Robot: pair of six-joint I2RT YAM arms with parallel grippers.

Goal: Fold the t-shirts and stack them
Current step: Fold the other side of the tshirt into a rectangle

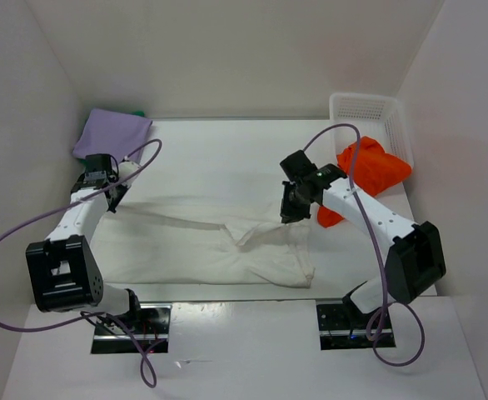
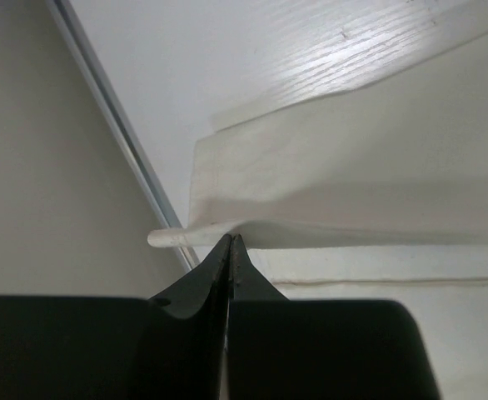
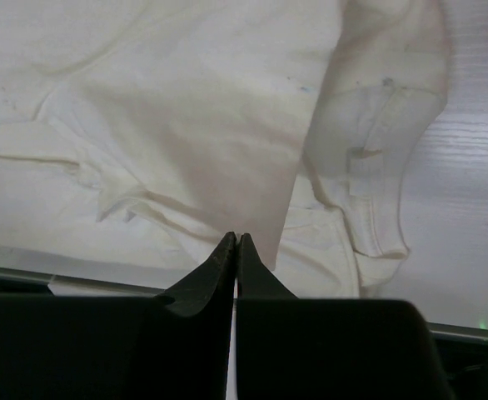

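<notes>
The white counter (image 1: 227, 137) carries a white t-shirt (image 1: 186, 250) spread across its middle, part of it drawn up into a fold. A crumpled orange-red t-shirt (image 1: 373, 167) lies at the right, against the mesh basket (image 1: 365, 104). A folded lavender t-shirt (image 1: 111, 132) sits in the far left corner, with a green t-shirt (image 1: 137, 112) peeking out behind it. The left end effector (image 1: 111, 204) is closed, pinching the white t-shirt's left edge. The right end effector (image 1: 292, 215) is closed too, pinching a raised flap of it near the middle

White mesh basket (image 1: 369, 108) far right on white table (image 1: 227, 150), apparently against wall (image 1: 456, 125).
</notes>
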